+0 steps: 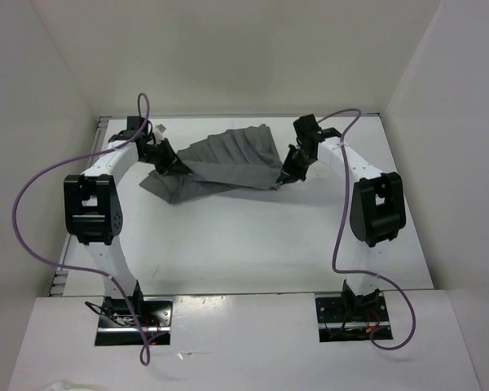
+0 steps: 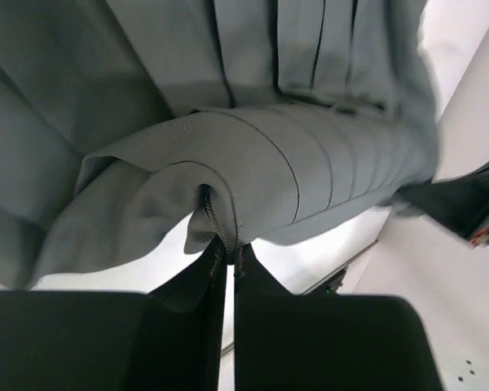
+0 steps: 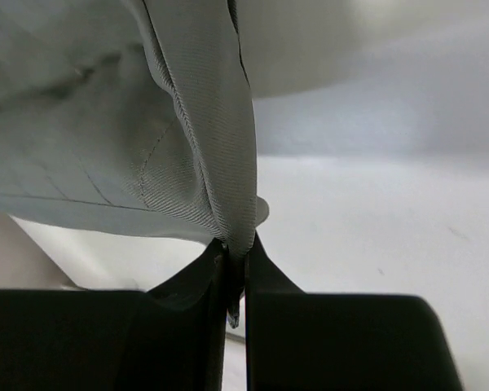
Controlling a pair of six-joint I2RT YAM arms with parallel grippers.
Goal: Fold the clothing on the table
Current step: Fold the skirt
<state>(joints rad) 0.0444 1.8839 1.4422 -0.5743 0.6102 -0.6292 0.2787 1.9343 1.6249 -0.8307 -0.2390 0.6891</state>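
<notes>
— Where's the grey pleated garment [image 1: 228,159]?
— At the far side of the white table [image 1: 253,244], stretched between both arms (pleats fanned out), seemingly partly lifted.
— And the grippers?
— The left gripper [image 2: 230,259] pinches a stitched edge fold; the right gripper [image 3: 236,265] is clamped on the opposite edge.

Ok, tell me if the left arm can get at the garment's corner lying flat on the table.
Probably yes: nothing blocks it, but the left gripper is shut on the grey pleated garment at its hem, so it would have to let go first.
</notes>
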